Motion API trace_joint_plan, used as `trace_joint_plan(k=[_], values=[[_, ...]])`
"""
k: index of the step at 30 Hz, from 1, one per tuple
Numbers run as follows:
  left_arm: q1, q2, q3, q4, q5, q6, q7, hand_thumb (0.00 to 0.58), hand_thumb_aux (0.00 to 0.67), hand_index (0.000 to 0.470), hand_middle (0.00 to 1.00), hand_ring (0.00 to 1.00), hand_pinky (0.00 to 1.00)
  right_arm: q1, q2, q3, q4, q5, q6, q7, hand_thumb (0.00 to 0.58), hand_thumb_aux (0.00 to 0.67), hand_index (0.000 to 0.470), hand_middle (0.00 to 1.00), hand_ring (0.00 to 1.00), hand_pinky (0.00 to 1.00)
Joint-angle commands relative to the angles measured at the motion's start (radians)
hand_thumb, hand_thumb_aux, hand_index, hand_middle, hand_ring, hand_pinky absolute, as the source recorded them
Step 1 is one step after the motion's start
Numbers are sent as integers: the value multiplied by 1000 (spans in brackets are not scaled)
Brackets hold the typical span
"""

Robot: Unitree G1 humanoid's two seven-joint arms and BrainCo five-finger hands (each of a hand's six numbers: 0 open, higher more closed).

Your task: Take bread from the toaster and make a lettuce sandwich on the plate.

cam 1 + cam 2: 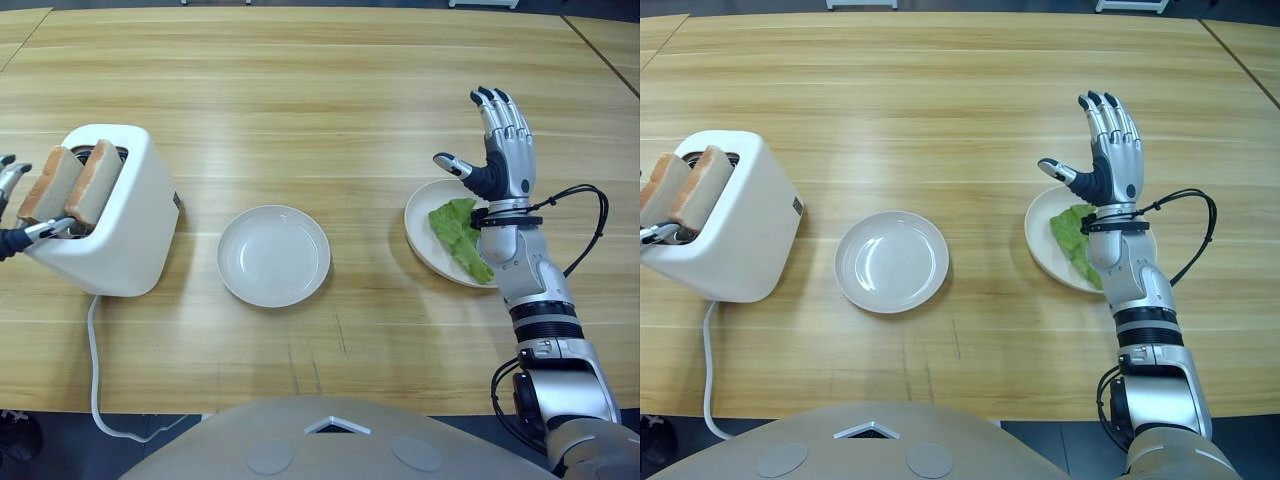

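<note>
In the left eye view, the toaster (110, 225) stood at the left of the bench (320, 90). Two pieces of bread rose from its slots, the outer slice (48, 185) and the inner slice (95, 182). The left robot hand (8, 180) was right against the outer slice. The picture's edge cut off most of it, so we could not tell whether it had hold of the bread. One cord (93, 370) trailed from the toaster toward us. We counted two plates. The empty plate (273, 255) lay mid-bench, and the second plate (420, 245) lay to its right, carrying a single lettuce leaf (458, 235). The right robot hand (503, 145) was held up over that plate's far side, spread wide and holding nothing. The leaf lay just beside its wrist, which hid part of the plate.

In the right eye view, the outer slice (660, 188) ran off the edge. What seemed to be a tip of the left robot hand (655, 235) showed below it. The right robot hand (1110, 150) was flat and open above the lettuce leaf (1072, 240).
</note>
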Motion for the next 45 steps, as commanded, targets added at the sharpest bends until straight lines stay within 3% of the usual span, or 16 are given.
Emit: trace_joint_plan(k=[1, 2, 18, 21, 27, 32, 37, 41, 45], values=[[-53, -50, -78, -11, -7, 39, -19, 570, 583, 409, 0, 0, 0, -6, -8, 8, -13, -6, 3, -3, 0, 0, 0, 0, 0, 0], [-63, -59, -94, -16, -14, 45, -26, 580, 670, 470, 0, 0, 0, -6, -8, 10, -9, -8, 1, -7, 0, 0, 0, 0, 0, 0], [-85, -138, -40, -114, -153, 126, -16, 580, 670, 470, 12, 12, 12, 3, -19, 8, -7, -12, 15, -25, 0, 0, 0, 0, 0, 0], [-101, -155, 10, -164, -171, 120, 19, 580, 670, 470, 67, 67, 67, 2, -46, -8, 2, -13, 23, -29, 0, 0, 0, 0, 0, 0], [-136, -206, 104, -301, -210, 85, 86, 580, 670, 470, 24, 24, 24, -19, -138, -45, 53, -19, 36, -48, 0, 0, 0, 0, 0, 0], [-178, -247, 143, -400, -250, 37, 125, 580, 670, 470, 24, 24, 24, -39, -203, 44, 142, -99, 61, 29, 0, 0, 0, 0, 0, 0], [-240, -304, 88, -482, -455, 48, 56, 580, 670, 470, 20, 20, 20, -40, -253, 195, 274, -178, 73, 235, 0, 0, 0, 0, 0, 0], [-316, -362, -94, -577, -642, 168, -47, 580, 670, 470, 0, 0, 0, -42, -272, 272, 339, -200, 56, 343, 0, 0, 0, 0, 0, 0], [-365, -413, -262, -616, -702, 267, -109, 580, 670, 470, 0, 0, 0, -53, -254, 333, 388, -223, 58, 352, 0, 0, 0, 0, 0, 0]])
